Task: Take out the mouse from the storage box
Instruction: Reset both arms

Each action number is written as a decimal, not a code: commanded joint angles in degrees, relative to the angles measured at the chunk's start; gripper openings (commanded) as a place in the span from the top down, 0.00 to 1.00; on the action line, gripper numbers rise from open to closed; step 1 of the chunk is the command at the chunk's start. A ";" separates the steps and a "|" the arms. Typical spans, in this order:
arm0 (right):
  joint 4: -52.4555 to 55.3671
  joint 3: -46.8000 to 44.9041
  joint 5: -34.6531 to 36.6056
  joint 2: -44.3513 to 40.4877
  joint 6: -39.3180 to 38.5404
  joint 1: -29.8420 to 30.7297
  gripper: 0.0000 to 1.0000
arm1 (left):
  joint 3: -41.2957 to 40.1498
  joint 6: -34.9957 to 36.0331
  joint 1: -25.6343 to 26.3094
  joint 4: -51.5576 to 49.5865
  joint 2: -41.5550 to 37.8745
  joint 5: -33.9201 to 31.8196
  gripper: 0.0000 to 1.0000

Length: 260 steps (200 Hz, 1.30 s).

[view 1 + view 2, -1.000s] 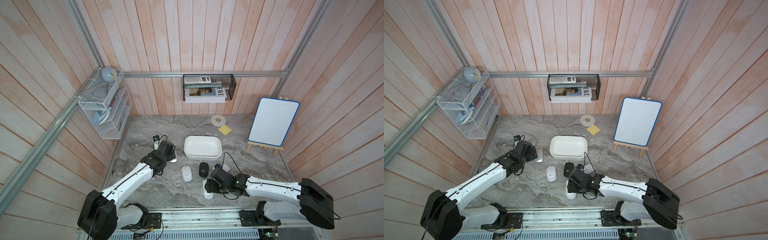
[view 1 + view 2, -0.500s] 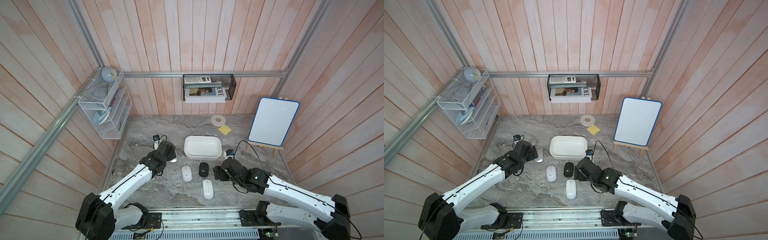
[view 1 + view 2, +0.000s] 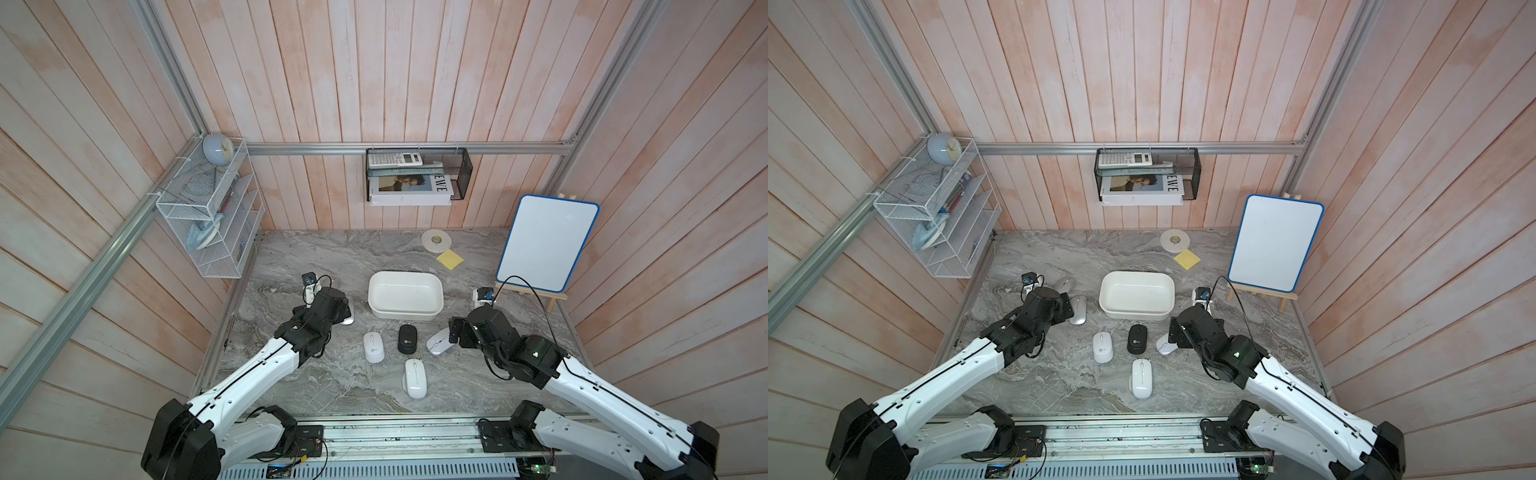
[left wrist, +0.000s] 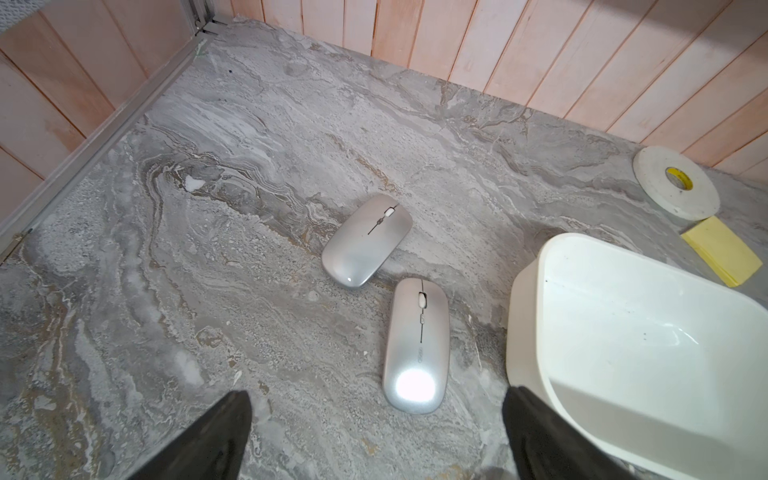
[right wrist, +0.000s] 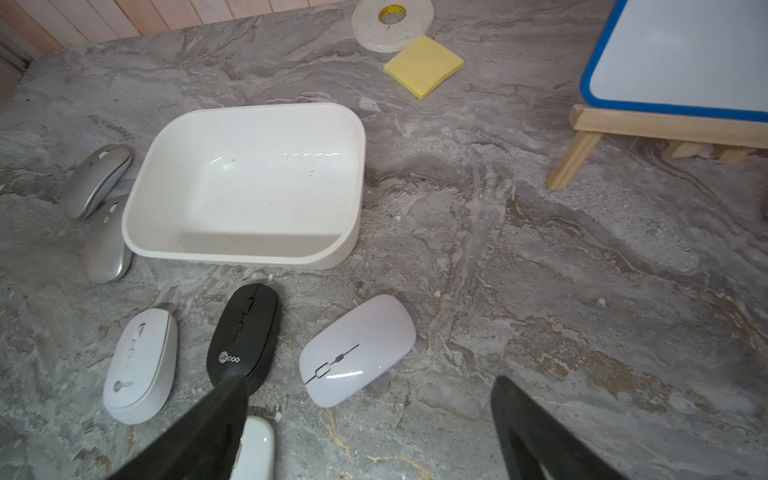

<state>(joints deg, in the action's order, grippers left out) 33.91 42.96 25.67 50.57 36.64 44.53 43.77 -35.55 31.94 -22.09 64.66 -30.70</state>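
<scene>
The white storage box [image 3: 405, 275] [image 5: 249, 109] stands mid-table with nothing inside it. Several mice lie on the table around it. Two silver mice [image 4: 368, 241] [image 4: 417, 345] lie at its left. A white ribbed mouse [image 5: 141, 365], a black mouse [image 5: 245, 332] and a pale mouse [image 5: 357, 349] lie in front of it. Another white mouse [image 3: 415, 378] lies nearer the front edge. My left gripper [image 4: 378, 395] hangs open over the nearer silver mouse, holding nothing. My right gripper [image 5: 370, 380] is open and empty just right of the pale mouse.
A tape roll [image 3: 436, 241] and yellow sticky notes [image 3: 449, 259] lie at the back. A small whiteboard on a wooden easel [image 3: 546, 243] stands at the right. A white wire rack [image 3: 212, 220] and a black mesh basket [image 3: 417, 174] hang on the walls.
My right arm has drawn away from the front white mouse, which stays on the table, and swung up to the right beside the pale mouse, its jaws opening wider. The left arm has barely moved.
</scene>
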 commanded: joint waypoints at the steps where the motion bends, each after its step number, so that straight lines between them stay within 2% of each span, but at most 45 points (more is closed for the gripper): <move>1: -2.43 -1.24 0.76 -1.11 -3.26 -3.65 0.02 | -0.35 2.47 0.13 2.52 -0.94 -3.96 0.00; 27: -6.75 -2.37 -0.53 -0.35 -5.66 -8.13 0.02 | -0.13 4.11 0.06 4.82 -0.83 -9.11 0.00; 55: -10.83 -2.13 1.12 1.42 -8.99 -10.99 0.02 | 0.11 8.71 -0.87 10.78 0.93 -11.82 0.00; 84: -16.38 -2.99 4.19 2.17 -12.15 -13.29 0.02 | 0.14 15.24 -2.07 20.09 5.01 -14.26 0.00; 110: -21.05 -3.94 4.01 3.72 -14.51 -16.30 0.02 | 2.82 17.40 -4.69 22.32 10.13 -15.97 0.00; 136: -21.06 -2.63 2.58 6.88 -15.37 -20.03 0.02 | 0.14 24.09 -6.63 34.15 12.78 -17.11 0.00; 147: -20.28 -1.78 1.80 8.38 -15.43 -21.67 0.02 | -1.92 26.73 -7.46 40.30 13.35 -16.68 0.00; 174: -21.70 -2.22 5.18 9.55 -16.62 -22.62 0.02 | -6.85 32.69 -9.97 49.80 14.09 -13.97 0.00; 220: -26.61 -4.00 11.15 10.99 -20.46 -23.08 0.02 | -12.05 31.26 -16.13 54.09 13.93 -9.04 0.00; 260: -30.68 -4.88 12.28 12.37 -21.03 -23.21 0.02 | -13.84 30.41 -19.63 56.05 13.18 -3.26 0.00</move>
<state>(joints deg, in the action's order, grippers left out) 6.90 39.38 35.22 62.28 17.17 21.58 31.31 -5.52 13.45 29.80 78.32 -38.79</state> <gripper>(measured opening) 0.979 0.997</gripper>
